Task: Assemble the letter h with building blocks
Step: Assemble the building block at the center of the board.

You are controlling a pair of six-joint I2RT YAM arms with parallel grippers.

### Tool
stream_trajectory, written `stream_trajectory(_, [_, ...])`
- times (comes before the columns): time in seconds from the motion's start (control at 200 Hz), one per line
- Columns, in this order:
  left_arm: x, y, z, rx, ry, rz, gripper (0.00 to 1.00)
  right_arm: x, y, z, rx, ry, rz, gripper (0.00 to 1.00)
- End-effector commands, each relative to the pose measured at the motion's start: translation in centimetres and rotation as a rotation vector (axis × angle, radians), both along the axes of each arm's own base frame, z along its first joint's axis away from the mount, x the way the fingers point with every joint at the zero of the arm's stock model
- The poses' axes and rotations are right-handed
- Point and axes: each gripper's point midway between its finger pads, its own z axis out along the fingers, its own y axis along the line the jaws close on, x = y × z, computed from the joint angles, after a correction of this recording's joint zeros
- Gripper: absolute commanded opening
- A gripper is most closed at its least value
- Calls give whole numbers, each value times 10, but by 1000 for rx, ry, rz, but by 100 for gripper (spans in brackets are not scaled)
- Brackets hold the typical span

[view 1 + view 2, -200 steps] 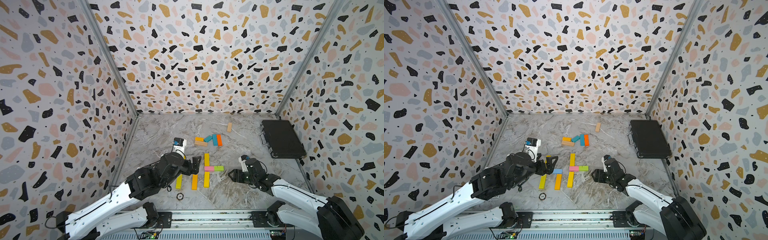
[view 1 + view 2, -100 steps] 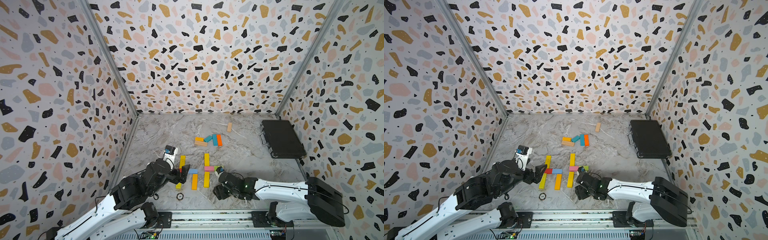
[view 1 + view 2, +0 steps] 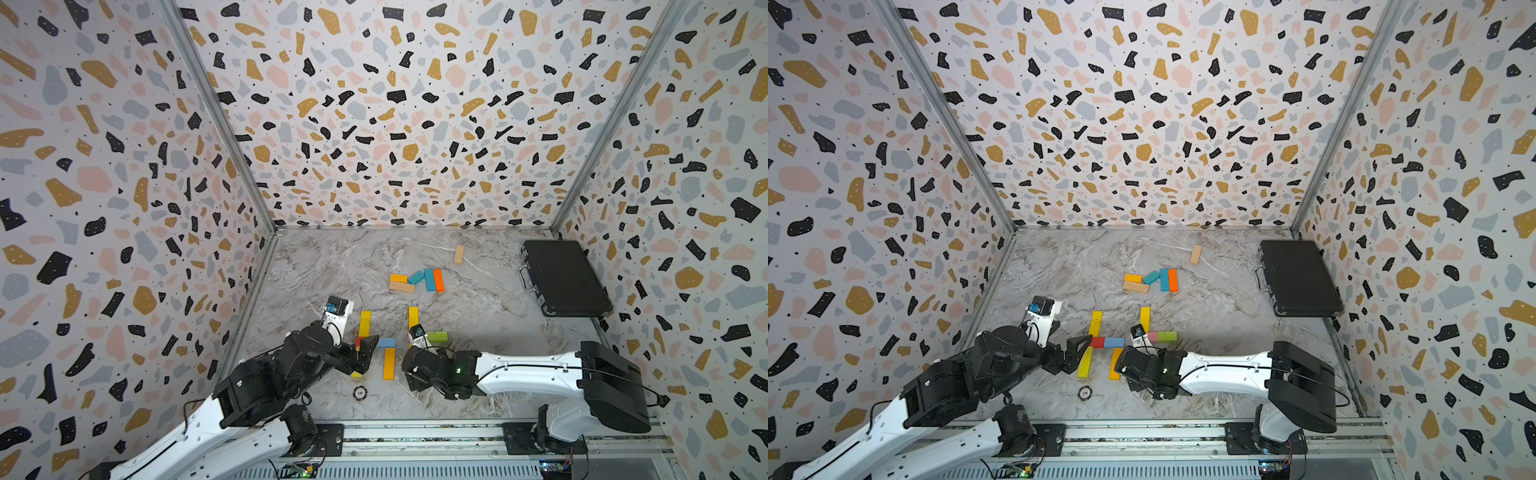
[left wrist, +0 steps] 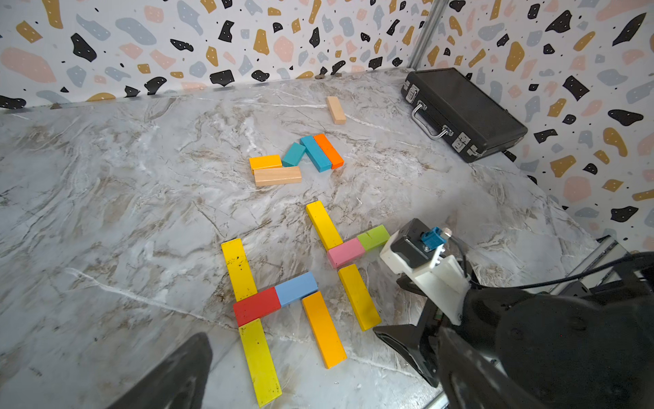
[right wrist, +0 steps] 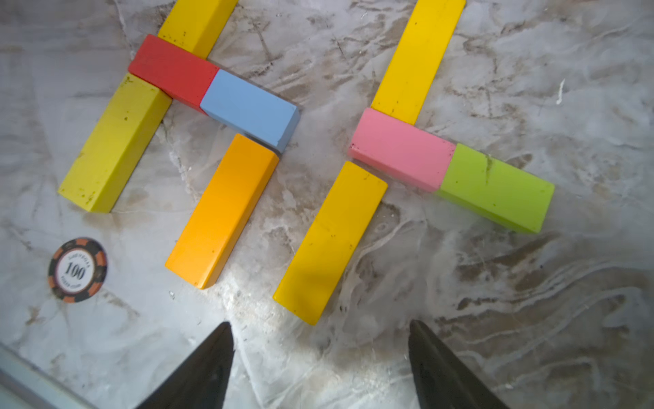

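Near the front, two yellow building blocks [image 4: 239,269], a red one [image 4: 256,306], a blue one [image 4: 296,288] and an orange one [image 4: 323,329] lie flat as an h shape. Beside them a yellow block [image 3: 413,318], pink [image 5: 400,152] and green [image 5: 495,187] blocks and a lower yellow block [image 5: 329,240] lie together. My left gripper [image 3: 363,357] hovers open at the h's left side, holding nothing. The right gripper [image 5: 320,354] is open and empty, just short of the lower yellow block's near end.
Loose orange, teal and wood blocks [image 3: 415,280] lie mid-floor, and a single wood block [image 3: 458,254] lies farther back. A shut black case [image 3: 565,278] stands by the right wall. A round chip marked 100 [image 3: 360,392] lies in front of the blocks. Patterned walls enclose three sides.
The right arm has swung left, from beside the green block to the near end of the lower yellow block, and its jaws have widened. The left gripper drew back toward the front.
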Motion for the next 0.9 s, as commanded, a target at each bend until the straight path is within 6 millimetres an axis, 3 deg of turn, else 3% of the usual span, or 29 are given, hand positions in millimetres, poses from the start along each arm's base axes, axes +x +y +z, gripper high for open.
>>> stream_trajectory(0.0, [0, -2, 4, -27, -21, -10, 99, 4, -9, -5, -103, -30, -29, 81])
stream_trajectory(0.471, [1, -1, 4, -31, -23, -5, 99, 4, 8, -12, -153, -46, 22, 82])
stream_trajectory(0.896, [1, 0, 4, -28, -23, 0, 99, 9, 4, -17, -242, -64, 9, 81])
